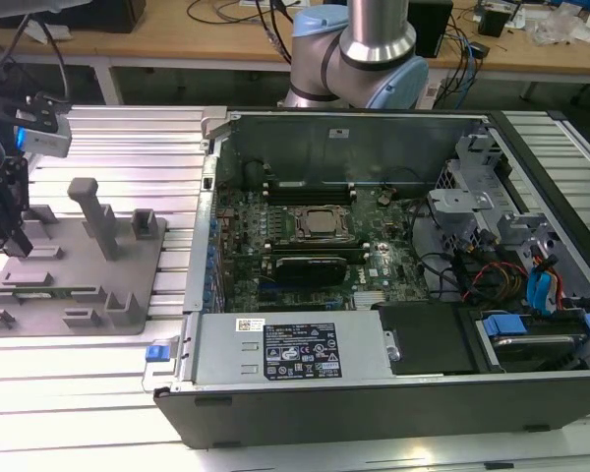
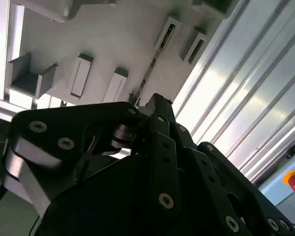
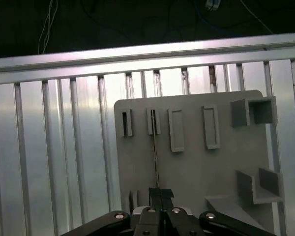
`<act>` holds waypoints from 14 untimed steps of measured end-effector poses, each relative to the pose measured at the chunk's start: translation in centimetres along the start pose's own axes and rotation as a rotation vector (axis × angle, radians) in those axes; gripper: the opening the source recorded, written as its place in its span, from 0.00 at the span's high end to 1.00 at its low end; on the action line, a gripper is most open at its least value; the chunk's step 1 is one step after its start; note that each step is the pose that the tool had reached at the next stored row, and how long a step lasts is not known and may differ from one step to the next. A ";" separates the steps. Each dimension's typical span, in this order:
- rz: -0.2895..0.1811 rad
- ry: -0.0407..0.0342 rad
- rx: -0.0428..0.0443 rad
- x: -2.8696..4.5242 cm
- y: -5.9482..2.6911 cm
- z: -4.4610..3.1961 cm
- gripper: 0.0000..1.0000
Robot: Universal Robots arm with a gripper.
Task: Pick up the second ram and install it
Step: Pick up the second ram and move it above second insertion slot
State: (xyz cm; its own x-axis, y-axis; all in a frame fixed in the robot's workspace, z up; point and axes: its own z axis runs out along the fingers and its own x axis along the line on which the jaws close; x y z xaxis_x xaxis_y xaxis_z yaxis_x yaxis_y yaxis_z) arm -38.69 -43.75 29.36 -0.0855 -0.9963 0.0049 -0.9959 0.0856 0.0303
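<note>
A grey plate with little blocks lies on the shiny ribbed bench, beside a big open computer box.

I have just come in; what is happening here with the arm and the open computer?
The arm's gripper is over the grey fixture plate at the exterior view's left, lined up with the second ram, a thin strip seen edge-on in the plate's slots. It does not grip the strip. The open computer case lies at the exterior view's right; the ram is not yet installed there.
</note>
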 end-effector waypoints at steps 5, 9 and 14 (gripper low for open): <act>0.000 0.0001 0.0014 -0.01 0.32 0.54 0.92; -0.002 0.0001 0.0035 -0.06 0.65 1.39 0.92; -0.007 -0.0003 0.0095 -0.09 1.13 2.40 0.92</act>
State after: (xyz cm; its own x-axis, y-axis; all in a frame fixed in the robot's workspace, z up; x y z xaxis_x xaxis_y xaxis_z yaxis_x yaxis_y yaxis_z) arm -39.88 -43.57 27.00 -0.0783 -0.9969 0.0044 -0.9967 0.0784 0.0208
